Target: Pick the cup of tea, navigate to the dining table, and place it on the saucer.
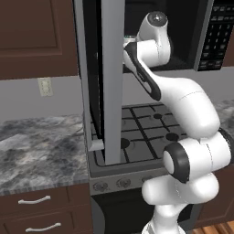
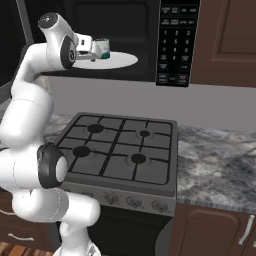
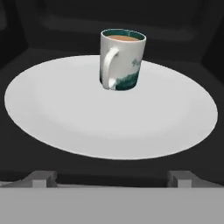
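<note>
The cup of tea [image 3: 122,59] is white with a dark green band at its base and light brown liquid inside. It stands upright on a white round turntable plate [image 3: 61,109] inside an open microwave, handle turned toward the hand camera. My gripper [image 3: 111,177] is open just in front of the plate's near rim, short of the cup, with nothing between its fingertips [image 3: 42,176]. In the right base view the gripper [image 2: 94,50] reaches into the microwave beside the cup [image 2: 104,48]. The dining table and the saucer are out of view.
The microwave door [image 1: 112,82] hangs open to the left of my arm. Its keypad [image 2: 175,40] is on the right. A gas stove [image 2: 120,145] lies below, with marbled counters [image 1: 41,141] [image 2: 220,160] on both sides and brown cabinets above.
</note>
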You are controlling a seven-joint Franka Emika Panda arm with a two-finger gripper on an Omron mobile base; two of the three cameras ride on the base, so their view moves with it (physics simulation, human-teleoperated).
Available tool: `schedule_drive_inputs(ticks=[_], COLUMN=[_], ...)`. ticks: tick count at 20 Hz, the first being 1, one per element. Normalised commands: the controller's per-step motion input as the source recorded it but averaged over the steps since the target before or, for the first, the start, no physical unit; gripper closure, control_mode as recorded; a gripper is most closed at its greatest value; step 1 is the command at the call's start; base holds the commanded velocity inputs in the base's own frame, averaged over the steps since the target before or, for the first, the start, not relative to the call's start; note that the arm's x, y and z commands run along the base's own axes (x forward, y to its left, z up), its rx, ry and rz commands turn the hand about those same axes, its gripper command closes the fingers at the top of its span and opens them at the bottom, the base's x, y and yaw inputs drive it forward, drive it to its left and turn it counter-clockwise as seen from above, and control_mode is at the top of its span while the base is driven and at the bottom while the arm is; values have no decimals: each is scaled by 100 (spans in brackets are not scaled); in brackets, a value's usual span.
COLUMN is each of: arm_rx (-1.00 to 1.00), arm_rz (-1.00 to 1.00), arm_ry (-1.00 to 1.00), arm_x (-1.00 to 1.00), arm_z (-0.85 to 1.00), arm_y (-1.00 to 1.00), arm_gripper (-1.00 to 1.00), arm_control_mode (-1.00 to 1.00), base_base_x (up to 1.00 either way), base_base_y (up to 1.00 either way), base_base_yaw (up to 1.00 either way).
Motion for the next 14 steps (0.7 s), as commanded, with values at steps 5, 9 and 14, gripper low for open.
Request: schedule_drive_inputs(ticks=[5, 9, 14], arm_rx=[0, 0, 0], arm_rz=[0, 0, 0], arm_ry=[-7, -11, -19], arm_x=[43, 16, 12], arm_z=[-7, 0, 0], arm_y=[0, 0, 0], arm_gripper=[-100, -100, -100], arm_control_mode=[-100, -100, -100], base_base_x=[0, 0, 0], base_base_y=[0, 0, 0], base_base_yaw=[0, 0, 0])
